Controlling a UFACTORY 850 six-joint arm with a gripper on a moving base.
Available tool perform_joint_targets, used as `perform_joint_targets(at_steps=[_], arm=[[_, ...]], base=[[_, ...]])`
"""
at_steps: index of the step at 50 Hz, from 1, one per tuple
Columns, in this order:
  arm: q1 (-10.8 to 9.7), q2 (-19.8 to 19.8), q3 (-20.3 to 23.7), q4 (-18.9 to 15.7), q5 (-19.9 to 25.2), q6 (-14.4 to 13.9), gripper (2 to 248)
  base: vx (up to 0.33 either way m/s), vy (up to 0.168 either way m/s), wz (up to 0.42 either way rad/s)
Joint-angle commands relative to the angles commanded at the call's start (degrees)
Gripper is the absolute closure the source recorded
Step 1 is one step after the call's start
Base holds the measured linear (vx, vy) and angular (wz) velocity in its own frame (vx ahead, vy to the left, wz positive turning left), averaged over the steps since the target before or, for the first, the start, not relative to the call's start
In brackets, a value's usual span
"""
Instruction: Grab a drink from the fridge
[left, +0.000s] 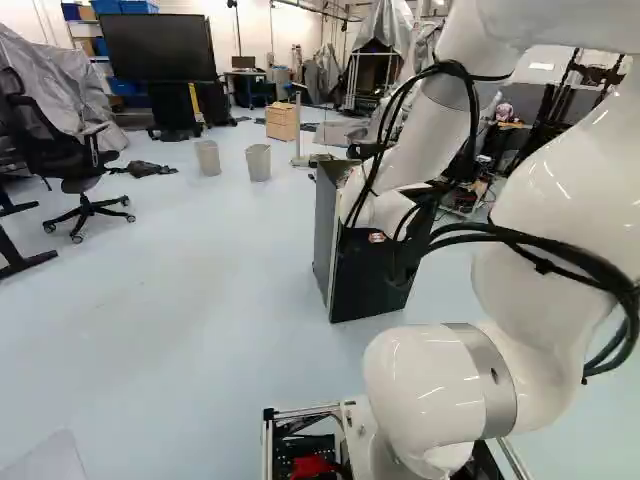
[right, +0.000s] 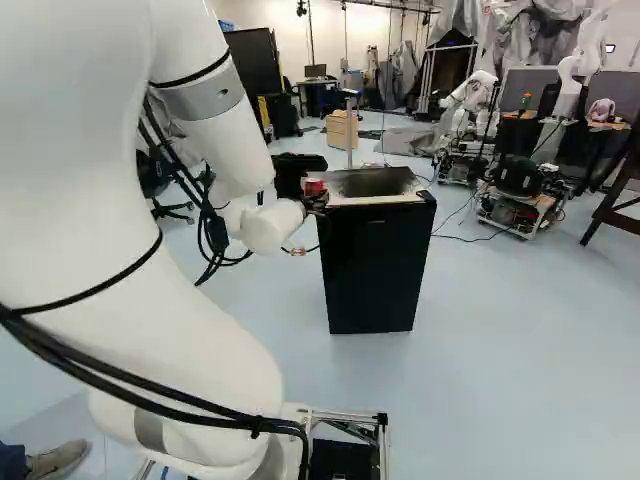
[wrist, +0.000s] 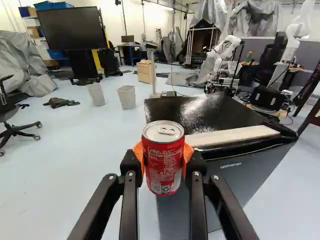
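One black office chair (left: 70, 165) stands at the left of the left base view; next along come a large dark screen (left: 158, 47), two pale bins (left: 258, 162) and some wooden drawers (left: 282, 122), all well apart from the job. In the right base view, the white arm (right: 210, 90) fills the left side and reaches towards the fridge (right: 375, 260). At its end the gripper (wrist: 163, 155) is clamped on a can (wrist: 162, 167), with an orange pad (wrist: 138, 152) at one side and its twin at the other. The can is in the air, close by the fridge's near top corner.

The grab itself looks done, so the careful part is drawing the can clear. The squeeze should be only firm enough to stop it slipping, since thin metal may dent. It should travel slowly and level, away from the fridge's top edge, before the base turns; the loose cables (right: 185, 175) could snag on that corner.

The can is red with white print, its silver lid and pull tab facing up. It stands upright, apparently undented and unopened. Right of it, the low black fridge appears closed. Farther right and beyond, another robot (right: 470, 95) stands well apart.
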Motion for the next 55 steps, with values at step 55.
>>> perform_joint_targets(at_steps=[55], arm=[[3.20, 13.32, 14.49, -0.73, -4.61, 0.00, 155]], base=[[0.000, 0.000, 0.000]])
